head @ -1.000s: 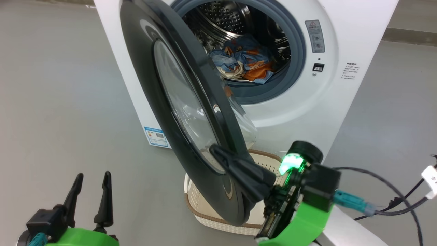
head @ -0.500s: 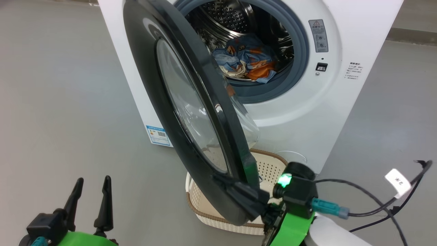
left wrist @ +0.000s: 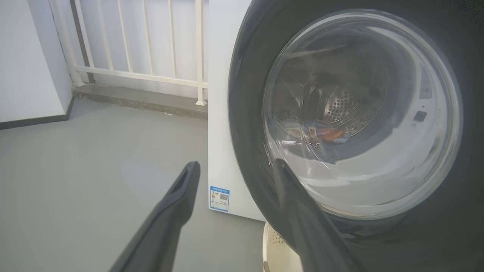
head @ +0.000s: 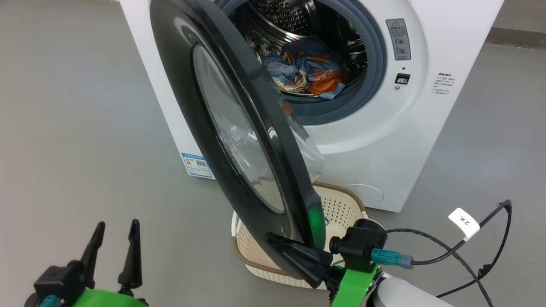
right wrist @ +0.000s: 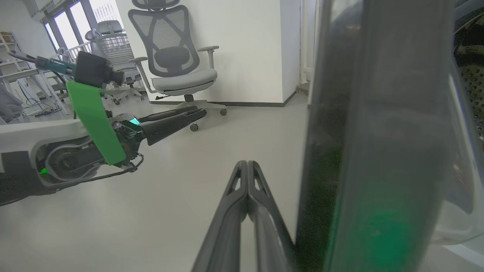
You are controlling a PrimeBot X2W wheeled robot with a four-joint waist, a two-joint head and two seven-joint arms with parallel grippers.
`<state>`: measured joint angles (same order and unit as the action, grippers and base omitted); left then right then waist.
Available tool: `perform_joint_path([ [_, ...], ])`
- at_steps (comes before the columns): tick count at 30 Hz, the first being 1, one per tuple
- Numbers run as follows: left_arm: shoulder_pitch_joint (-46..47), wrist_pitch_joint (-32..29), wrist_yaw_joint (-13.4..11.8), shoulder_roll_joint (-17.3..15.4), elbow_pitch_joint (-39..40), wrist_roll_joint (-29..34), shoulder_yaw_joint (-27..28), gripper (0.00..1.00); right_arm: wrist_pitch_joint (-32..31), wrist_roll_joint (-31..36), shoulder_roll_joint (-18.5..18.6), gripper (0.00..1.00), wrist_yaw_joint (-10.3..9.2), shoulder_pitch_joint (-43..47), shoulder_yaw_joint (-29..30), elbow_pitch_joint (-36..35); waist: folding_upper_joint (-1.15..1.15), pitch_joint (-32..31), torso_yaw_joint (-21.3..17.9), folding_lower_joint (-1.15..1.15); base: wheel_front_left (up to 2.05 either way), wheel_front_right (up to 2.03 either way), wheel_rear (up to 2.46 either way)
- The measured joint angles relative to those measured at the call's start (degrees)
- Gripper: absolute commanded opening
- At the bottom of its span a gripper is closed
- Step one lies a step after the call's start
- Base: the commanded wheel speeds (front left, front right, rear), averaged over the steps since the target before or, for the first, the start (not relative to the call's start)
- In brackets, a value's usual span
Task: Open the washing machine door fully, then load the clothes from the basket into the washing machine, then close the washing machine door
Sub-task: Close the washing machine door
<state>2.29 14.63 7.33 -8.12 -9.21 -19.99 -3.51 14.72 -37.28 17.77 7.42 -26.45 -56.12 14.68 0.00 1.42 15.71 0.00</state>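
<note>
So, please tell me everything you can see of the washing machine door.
The washing machine door is a large round disc, glossy black like plastic, with a clear domed glass window at its centre. It stands half open, its lower edge above the basket. The right gripper, shut, seems to lie against its outer face near the bottom.

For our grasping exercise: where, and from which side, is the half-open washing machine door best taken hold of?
Probably the washing machine door by its black rim at the free edge, from the robot's side: that edge points at the robot; the domed glass offers no hold.
</note>
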Motion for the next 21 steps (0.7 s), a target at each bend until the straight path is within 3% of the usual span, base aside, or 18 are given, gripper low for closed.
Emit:
perform_joint_path([
  [9,0.0,0.0,0.0,0.01,0.01,-0.01,0.08,1.0,0.0,-1.12,0.35,0.0,0.02,0.0,2.99,2.58,0.0,0.67,-0.23,0.0,0.0,0.0,0.0],
  [21,0.48,0.0,0.0,0.01,0.57,-0.02,-1.1,1.0,0.0,2.14,2.4,0.0,0.02,-0.01,17.63,4.21,0.0,3.79,-1.38,0.0,0.0,0.0,0.0],
])
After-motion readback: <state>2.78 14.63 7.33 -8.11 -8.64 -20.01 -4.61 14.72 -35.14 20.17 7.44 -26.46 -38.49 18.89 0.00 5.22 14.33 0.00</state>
